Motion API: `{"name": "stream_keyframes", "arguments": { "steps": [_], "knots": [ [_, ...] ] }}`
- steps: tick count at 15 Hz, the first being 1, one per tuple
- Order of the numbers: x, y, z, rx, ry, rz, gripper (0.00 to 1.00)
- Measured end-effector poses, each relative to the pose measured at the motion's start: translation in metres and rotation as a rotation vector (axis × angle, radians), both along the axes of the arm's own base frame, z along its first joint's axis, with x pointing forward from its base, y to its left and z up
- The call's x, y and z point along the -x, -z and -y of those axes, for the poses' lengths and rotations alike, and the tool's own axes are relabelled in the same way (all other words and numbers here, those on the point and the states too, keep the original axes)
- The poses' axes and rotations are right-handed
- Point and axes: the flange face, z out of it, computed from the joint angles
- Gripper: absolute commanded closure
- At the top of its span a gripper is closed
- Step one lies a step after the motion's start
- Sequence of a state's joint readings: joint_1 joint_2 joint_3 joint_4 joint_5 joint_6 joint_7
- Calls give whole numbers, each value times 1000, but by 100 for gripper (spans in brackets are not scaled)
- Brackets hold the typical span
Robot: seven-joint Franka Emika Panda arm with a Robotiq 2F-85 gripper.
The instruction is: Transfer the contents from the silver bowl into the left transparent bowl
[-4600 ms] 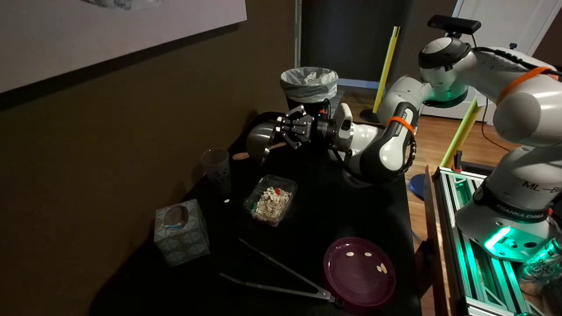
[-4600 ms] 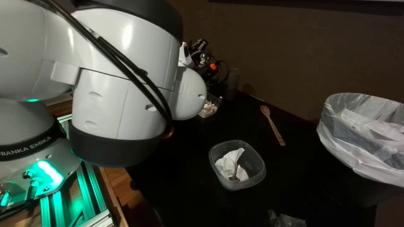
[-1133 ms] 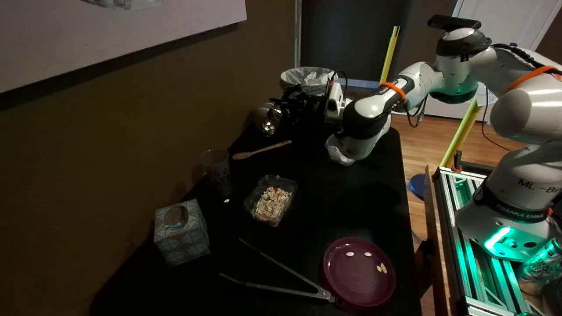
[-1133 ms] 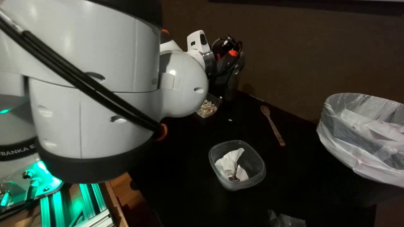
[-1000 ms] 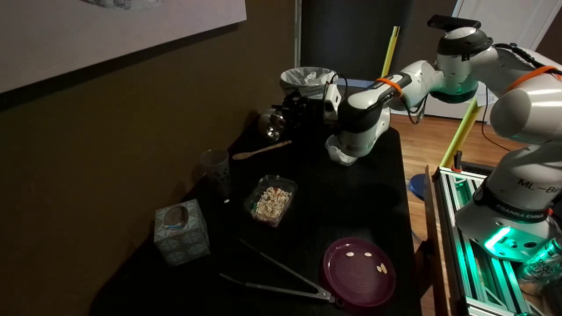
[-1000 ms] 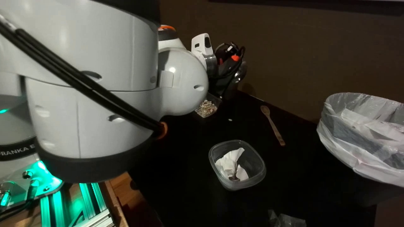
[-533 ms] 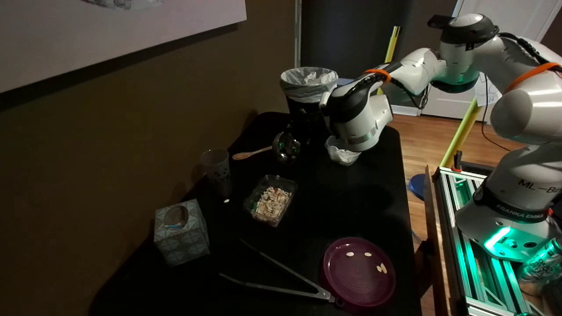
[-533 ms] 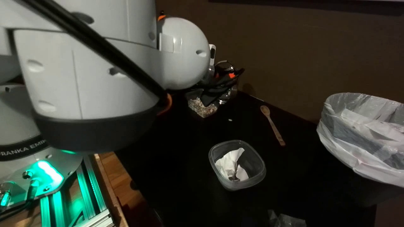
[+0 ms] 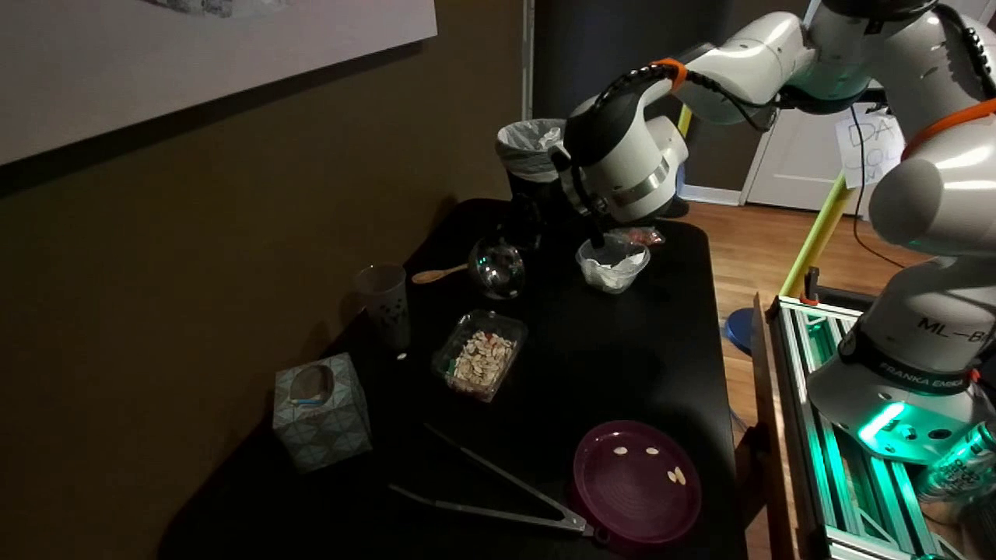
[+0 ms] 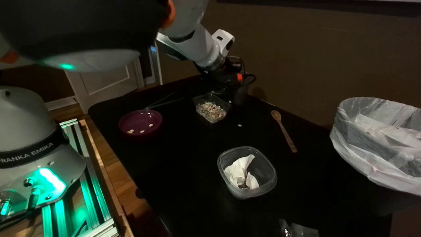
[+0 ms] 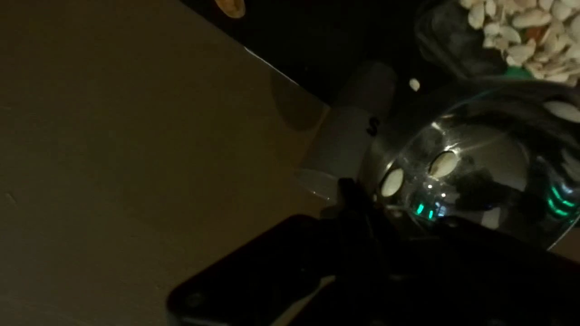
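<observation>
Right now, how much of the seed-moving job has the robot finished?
Looks mostly done: a heap of pale beige seeds lies in the clear, squarish, shallow container. In hand: the jaws grip the small, round, shiny metal bowl by its rim. Left: the wrist view shows a few stray seeds inside that bowl, so it probably needs another tip or shake.

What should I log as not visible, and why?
In an exterior view: handle end of the wooden spoon, behind the silver bowl.
In an exterior view: whatever the white tissue covers.
Wrist view: rest of the left transparent bowl, cut off by picture edges.
Wrist view: where the end effector meets the silver bowl, lost in darkness.
</observation>
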State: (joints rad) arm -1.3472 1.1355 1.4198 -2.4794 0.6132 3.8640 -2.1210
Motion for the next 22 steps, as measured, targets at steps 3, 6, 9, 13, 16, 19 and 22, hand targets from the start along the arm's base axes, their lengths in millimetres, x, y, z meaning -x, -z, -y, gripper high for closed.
{"name": "stream_keyframes", "arguments": {
  "steps": [3,6,9,13,16,19,22],
  "knots": [
    [-11,-18,14,-176,42,-38,99],
    [-15,-24,34,-337,115,-88,99],
    [-16,-29,55,-473,218,-104,96],
    [-15,-33,66,-527,274,-78,99],
    [-11,-18,71,-479,313,-125,99],
    [-3,-1,85,-420,397,-208,99],
    [5,15,105,-373,473,-305,99]
  ]
}}
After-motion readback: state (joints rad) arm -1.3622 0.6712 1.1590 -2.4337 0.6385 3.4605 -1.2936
